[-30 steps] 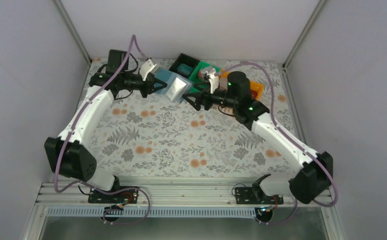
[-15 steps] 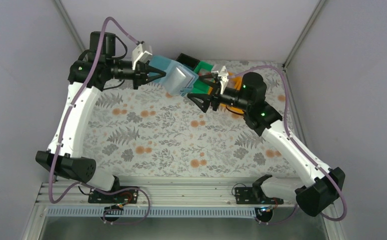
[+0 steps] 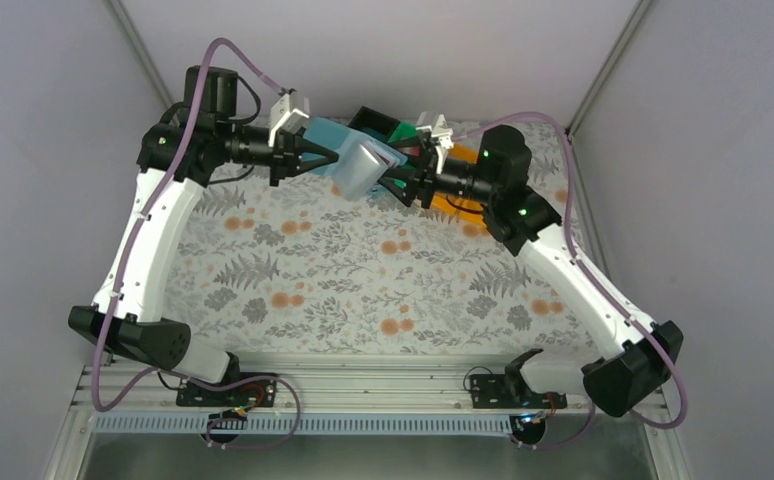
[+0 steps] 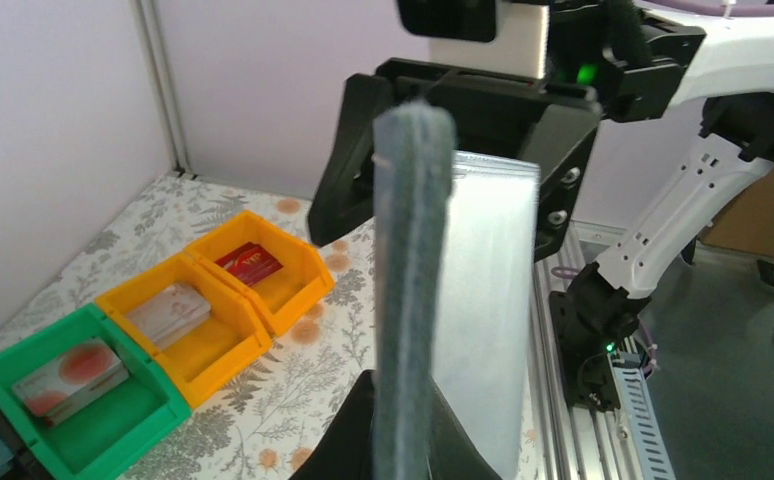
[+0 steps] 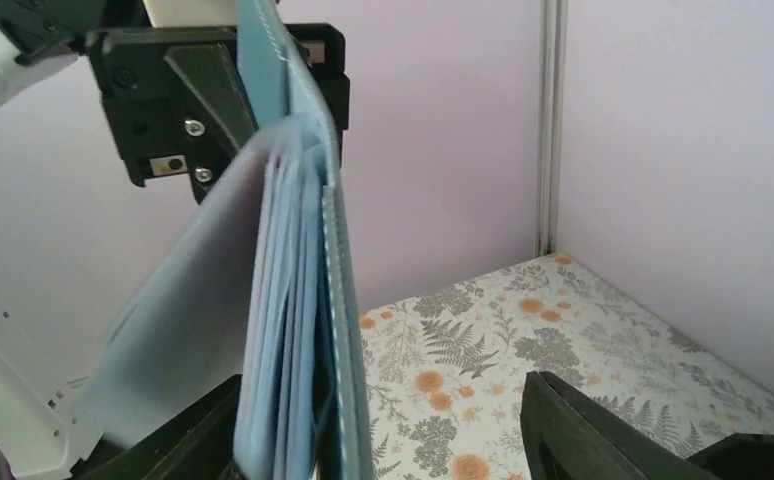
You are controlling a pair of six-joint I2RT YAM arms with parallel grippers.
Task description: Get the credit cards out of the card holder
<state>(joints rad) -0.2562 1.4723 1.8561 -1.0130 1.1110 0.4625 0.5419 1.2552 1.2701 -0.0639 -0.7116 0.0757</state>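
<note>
Gripping one edge of the card holder (image 3: 359,165), the left hand (image 3: 319,158) has its fingers clamped together on the soft blue-teal wallet and holds it in the air, clear of the flowered tabletop (image 3: 363,285). The wallet juts out past the left fingertips, toward the right hand (image 3: 391,185). That hand faces it with fingers apart. In the right wrist view the wallet's layered, lighter blue pockets (image 5: 293,300) hang between the two fingers, close to one and apart from the other, so nothing is pinched there. Whether any card sits in those pockets I cannot tell.

Below both hands, beyond the right hand's wrist, a row of bins stands on the tabletop. A red card (image 4: 249,263) lies in the end orange bin (image 4: 298,285). A pale card (image 4: 168,311) lies in the second orange bin (image 4: 218,350). A red-marked card (image 4: 68,376) lies in the green bin (image 4: 113,425). A black bin (image 3: 368,119) stands at the end of the row nearest the left hand.
</note>
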